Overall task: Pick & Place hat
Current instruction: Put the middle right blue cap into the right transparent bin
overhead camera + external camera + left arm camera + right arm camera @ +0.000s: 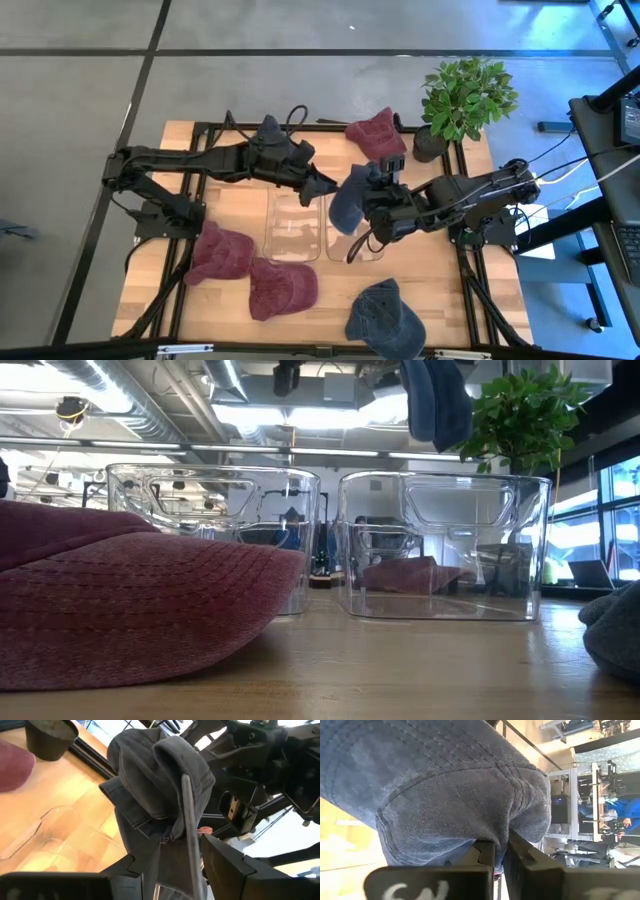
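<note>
Right hand (368, 197) clenched on the floppy blue denim hat (347, 200), dangling directly over the right clear plastic bin (352, 240); left hand (322, 186) alongside, parted.

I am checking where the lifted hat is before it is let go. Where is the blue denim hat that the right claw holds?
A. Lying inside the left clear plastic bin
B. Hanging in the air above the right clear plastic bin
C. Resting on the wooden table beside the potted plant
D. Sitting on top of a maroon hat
B: the blue denim hat dangles from the right claw above the right clear plastic bin, its bottom edge clear of the rim in the low view.
</note>
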Motion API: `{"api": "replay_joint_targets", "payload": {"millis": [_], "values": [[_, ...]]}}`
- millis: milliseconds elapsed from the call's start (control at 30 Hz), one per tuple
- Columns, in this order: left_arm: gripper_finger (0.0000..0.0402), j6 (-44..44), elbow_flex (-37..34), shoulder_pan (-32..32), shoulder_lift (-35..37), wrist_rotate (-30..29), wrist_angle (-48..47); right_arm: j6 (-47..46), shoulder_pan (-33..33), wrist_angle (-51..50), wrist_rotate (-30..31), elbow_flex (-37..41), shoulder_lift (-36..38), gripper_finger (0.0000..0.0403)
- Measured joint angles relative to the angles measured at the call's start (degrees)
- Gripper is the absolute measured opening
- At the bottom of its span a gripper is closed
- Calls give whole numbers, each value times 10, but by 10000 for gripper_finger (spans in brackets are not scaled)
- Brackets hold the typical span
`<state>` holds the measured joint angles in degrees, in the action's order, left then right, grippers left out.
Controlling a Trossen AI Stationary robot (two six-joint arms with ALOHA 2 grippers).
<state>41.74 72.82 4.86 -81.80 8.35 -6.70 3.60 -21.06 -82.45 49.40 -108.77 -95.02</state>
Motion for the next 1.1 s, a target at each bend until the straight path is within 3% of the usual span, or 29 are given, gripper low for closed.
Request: {"api": "replay_joint_targets", "payload": {"millis": [533,667,833,967,1100], "values": [[132,-4,0,1,0,33,8,45,24,68,0,0,-2,17],[95,-11,0,1,0,33,9,46,23,71,0,0,-2,17],[20,-36,0,1,0,33,10,44,23,84,0,0,-2,18],[13,-50,-1,1,0,33,14,69,21,88,-22,0,-1,59],[9,-76,-1,1,3,41,20,7,20,80,-36,-16,9,124]]}}
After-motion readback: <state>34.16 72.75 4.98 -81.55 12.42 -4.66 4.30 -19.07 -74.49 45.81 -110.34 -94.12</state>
